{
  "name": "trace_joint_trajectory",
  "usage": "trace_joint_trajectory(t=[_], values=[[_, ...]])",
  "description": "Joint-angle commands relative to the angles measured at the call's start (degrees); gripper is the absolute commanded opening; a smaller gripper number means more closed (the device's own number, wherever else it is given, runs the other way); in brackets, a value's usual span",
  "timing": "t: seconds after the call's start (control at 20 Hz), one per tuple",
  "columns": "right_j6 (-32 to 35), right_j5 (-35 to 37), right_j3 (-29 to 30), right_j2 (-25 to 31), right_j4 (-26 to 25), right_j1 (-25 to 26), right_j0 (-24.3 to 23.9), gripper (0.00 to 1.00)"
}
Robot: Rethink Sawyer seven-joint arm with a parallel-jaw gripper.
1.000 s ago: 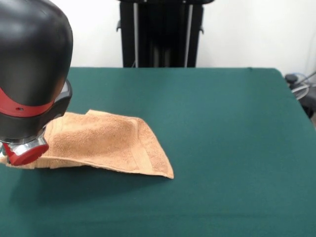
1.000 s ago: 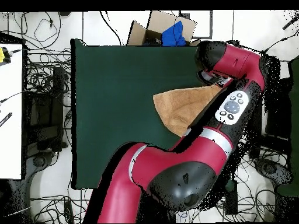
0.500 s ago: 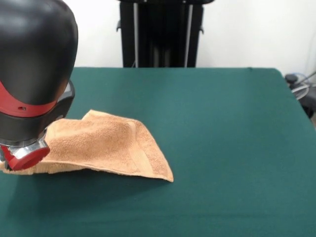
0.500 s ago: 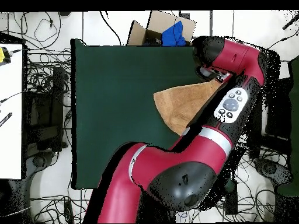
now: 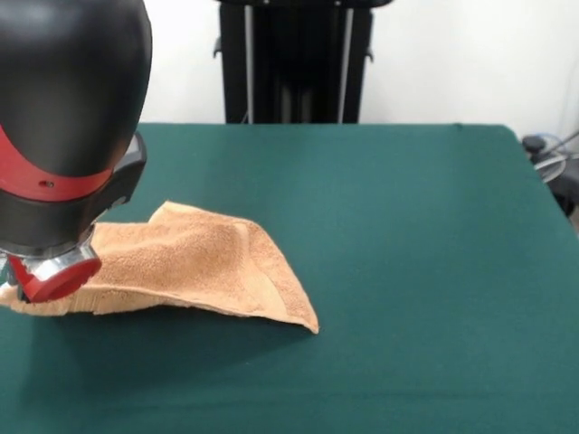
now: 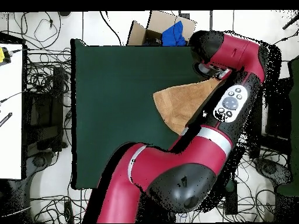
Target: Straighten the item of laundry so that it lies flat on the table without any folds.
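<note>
Towel (image 5: 194, 267), peach-orange terry, lies on the green counter (image 5: 407, 235) toward its left side in the front view, still doubled over itself. Its nearest corner points toward the camera and rests on the felt, with a woven border band running up that edge. Further back, the cloth rises into a soft ridge, which suggests 1 layer is draped over another rather than spread out. At the left end the towel lifts slightly off the counter toward the claw (image 5: 50, 276), whose red and metal tip sits right at the cloth's edge; it is clenched on the fabric. In the overhead view the towel (image 6: 181, 105) shows as a wedge partly under the arm (image 6: 230, 105). Judging by the raised end, that edge is probably being lifted and carried inward to unfold it.
</note>
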Motion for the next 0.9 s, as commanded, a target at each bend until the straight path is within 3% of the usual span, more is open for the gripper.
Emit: trace_joint_trajectory(t=[0.05, 0.45, 0.65, 0.9], values=[[1.6, 4.97, 6.59, 4.59, -3.02, -3.48, 2.5, 0.0], [2.59, 6.66, 8.21, 7.61, -0.97, -4.99, 4.81, 0.0], [-0.55, 6.6, 7.64, 9.99, -0.45, -5.13, 4.75, 0.0], [-7.17, -2.36, 14.55, 16.81, -1.28, -7.6, 5.8, 0.0]])
